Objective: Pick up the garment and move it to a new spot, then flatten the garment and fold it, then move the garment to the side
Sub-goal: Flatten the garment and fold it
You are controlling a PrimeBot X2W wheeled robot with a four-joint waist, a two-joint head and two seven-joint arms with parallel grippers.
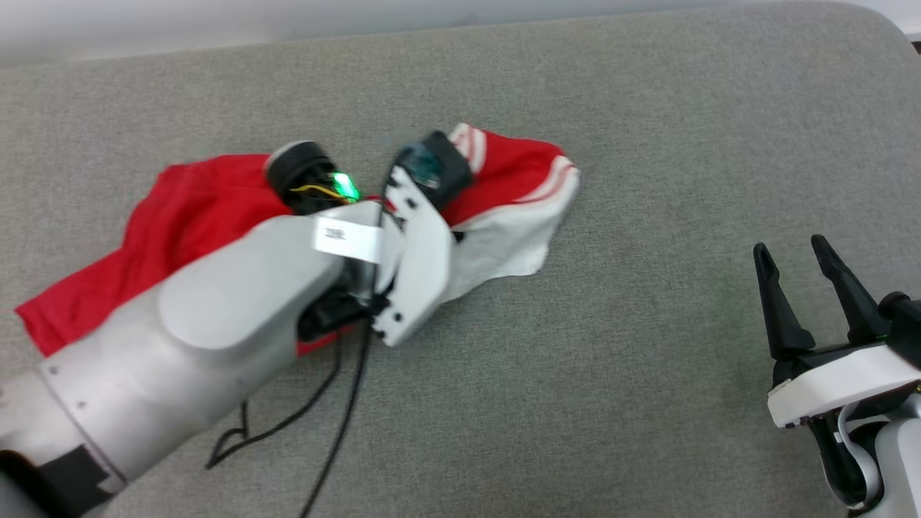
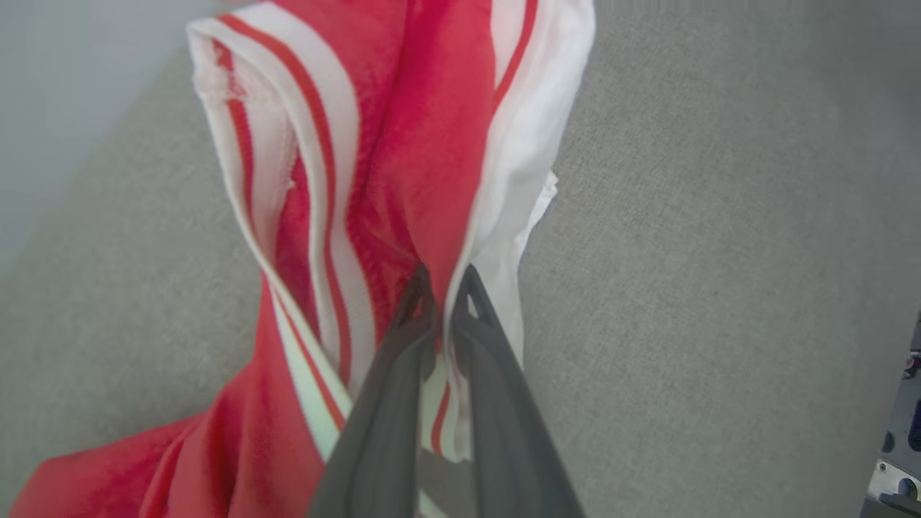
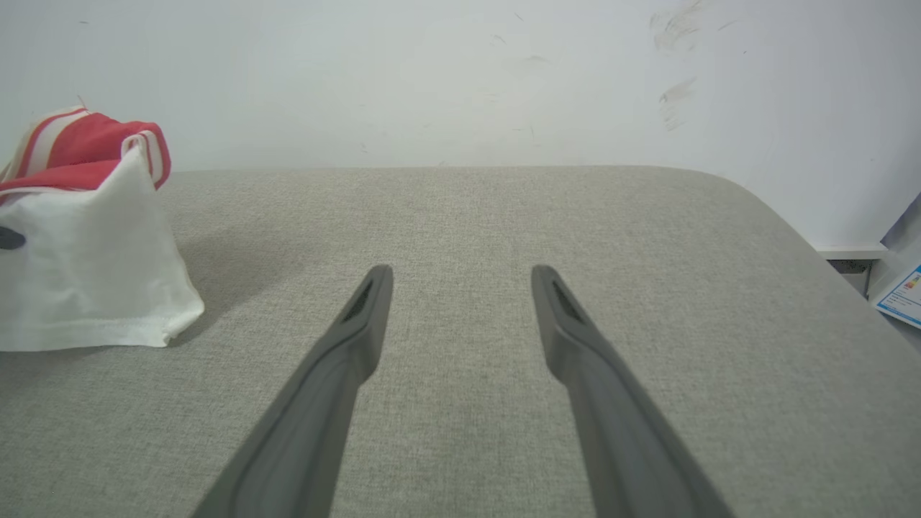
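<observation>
The garment (image 1: 187,208) lies crumpled on the grey padded surface, red with a white sleeve and red-white striped trim. My left arm reaches over it, and the wrist hides the fingers in the head view. In the left wrist view my left gripper (image 2: 444,277) is shut on a bunched fold of the garment (image 2: 424,144) where red cloth meets white. The pinched part stands raised as a peak in the right wrist view, garment (image 3: 79,237) at far left. My right gripper (image 1: 791,248) stands open and empty at the lower right, well clear of the cloth; its fingers are spread apart in its own view, right gripper (image 3: 462,272).
The grey padded surface (image 1: 647,144) stretches wide to the right of the garment and ends in a rounded corner at the far right. A white wall (image 3: 432,72) stands behind it. Black cables (image 1: 338,417) hang from my left arm over the near side.
</observation>
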